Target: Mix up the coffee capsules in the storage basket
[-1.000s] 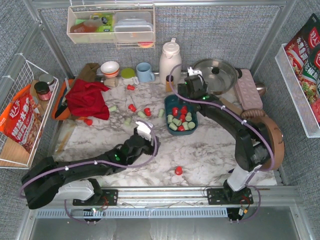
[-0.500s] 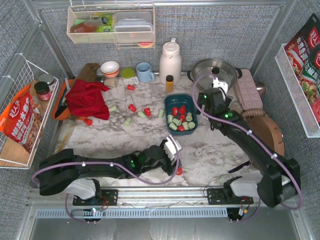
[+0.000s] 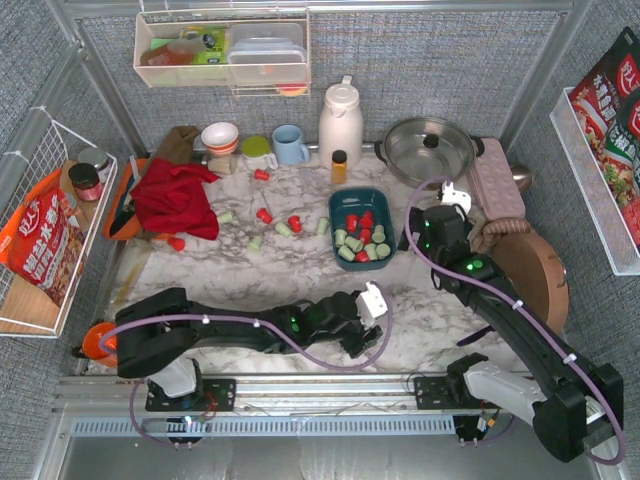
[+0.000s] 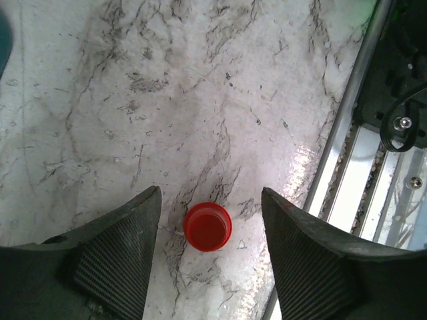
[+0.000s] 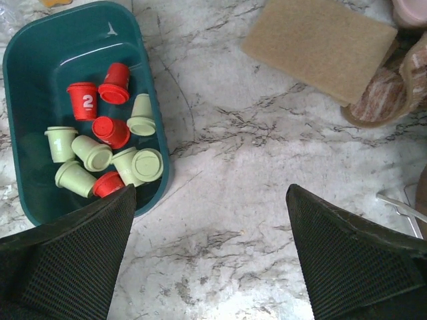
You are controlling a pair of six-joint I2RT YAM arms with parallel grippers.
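Teal storage basket (image 5: 60,40), just left of the right pincer (image 5: 208,200), holds mixed red and green coffee capsules (image 5: 100,143); one red capsule (image 4: 207,227) sits between the left pincer (image 4: 210,200) tips.

A: L arm (image 3: 230,328), what's the pose?
B: Lying low, stretched sideways from its base. Elbow's folded well behind the claw, forearm runs straight fwd into the wrist.
A: And the L claw (image 3: 362,338) (image 4: 210,195)?
B: Pointing down, jaws apart, both fingers approx. level w/ each other. Ribbed pads (image 4: 113,263) face inward.
A: R arm (image 3: 520,325)?
B: Elbow's swung out far behind the claw, near its own base. Long forearm reaches up and fwd to the wrist.
A: R claw (image 3: 425,240) (image 5: 210,190)?
B: Aimed down too, jaws spread wide, wider than the L. Dark textured fingers (image 5: 73,260) sit at either edge of the wrist view.
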